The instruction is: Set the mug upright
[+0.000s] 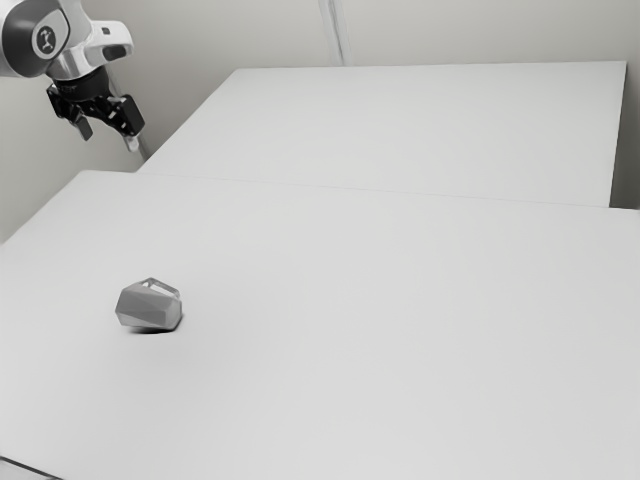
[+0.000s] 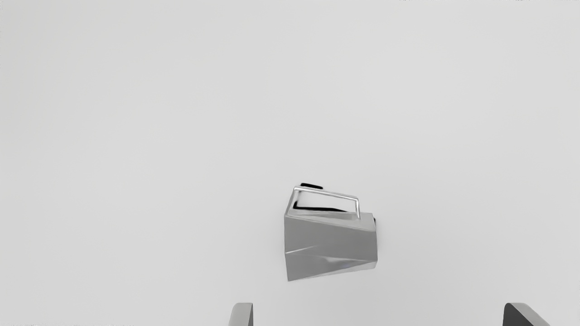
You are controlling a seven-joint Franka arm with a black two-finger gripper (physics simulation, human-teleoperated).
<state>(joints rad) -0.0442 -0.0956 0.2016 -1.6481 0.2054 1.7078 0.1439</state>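
High above the table's far left corner in the exterior view, my black gripper (image 1: 108, 140) hangs well away from the mug. The grey faceted mug (image 1: 149, 308) lies on its side on the white table, its angular handle at the upper side. From the wrist view, the same mug (image 2: 331, 240) rests in front of the gripper (image 2: 378, 314), whose two fingertips stand wide apart with nothing between them. Neither finger touches the mug. The mug's opening cannot be made out.
The white table (image 1: 380, 330) carries the mug toward the exterior view's left. Behind it stands a second white surface (image 1: 400, 130), with plain walls beyond.
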